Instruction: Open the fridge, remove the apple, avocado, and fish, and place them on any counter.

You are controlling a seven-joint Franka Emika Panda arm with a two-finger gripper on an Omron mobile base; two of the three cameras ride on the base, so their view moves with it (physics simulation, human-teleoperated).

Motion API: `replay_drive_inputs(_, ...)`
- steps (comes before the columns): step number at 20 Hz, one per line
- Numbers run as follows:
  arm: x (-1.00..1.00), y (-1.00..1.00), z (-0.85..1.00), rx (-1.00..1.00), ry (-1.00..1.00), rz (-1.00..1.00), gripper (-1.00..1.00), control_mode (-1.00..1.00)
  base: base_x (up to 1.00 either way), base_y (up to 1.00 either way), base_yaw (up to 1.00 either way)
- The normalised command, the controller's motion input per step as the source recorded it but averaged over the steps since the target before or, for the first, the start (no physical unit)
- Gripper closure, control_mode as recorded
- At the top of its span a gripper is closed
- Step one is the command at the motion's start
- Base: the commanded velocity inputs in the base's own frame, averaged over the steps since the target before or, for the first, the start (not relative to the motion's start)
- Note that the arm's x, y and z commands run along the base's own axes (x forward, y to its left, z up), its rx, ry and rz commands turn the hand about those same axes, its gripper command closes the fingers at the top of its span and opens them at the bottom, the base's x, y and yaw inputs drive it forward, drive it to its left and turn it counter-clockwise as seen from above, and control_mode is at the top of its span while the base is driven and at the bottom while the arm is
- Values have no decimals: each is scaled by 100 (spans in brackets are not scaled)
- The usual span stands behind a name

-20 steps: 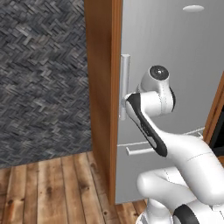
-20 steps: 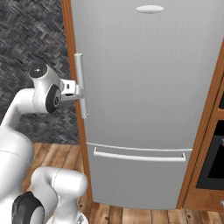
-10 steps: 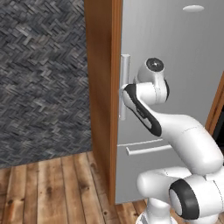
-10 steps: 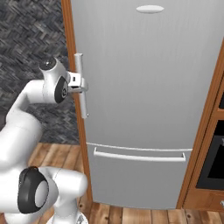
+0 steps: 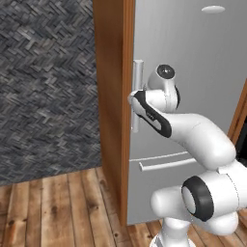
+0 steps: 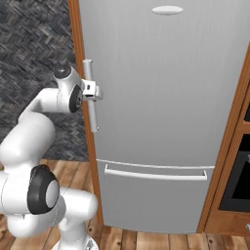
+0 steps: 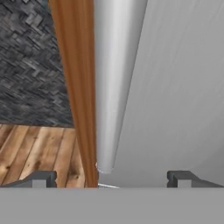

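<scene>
A: So where's that vertical grey bar handle (image 7: 114, 83) on the tall silver-grey fridge (image 6: 166, 117)?

B: Upright, dead ahead between my gripper's (image 7: 111, 178) wide-open, empty jaws, by the door's left edge.

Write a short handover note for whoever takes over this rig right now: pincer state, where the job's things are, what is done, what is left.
Pincer: open, jaws either side of the fridge's vertical bar handle, not closed on it.
Fridge: door shut, so the apple, avocado and fish cannot be checked.
Done: arm brought up to the handle.
Left: grip the handle, pull the door open, take out the three items, set them on a counter.
</scene>
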Motion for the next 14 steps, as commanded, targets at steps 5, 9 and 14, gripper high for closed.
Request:
replay_drive_inputs(5,55,3,-21,0,-4,0,-100,-100,0,0,0)
replay_drive_inputs(9,56,6,-16,0,-3,0,-100,-100,0,0,0)
replay_drive_inputs(14,45,16,-14,0,0,0,-100,-100,0,0,0)
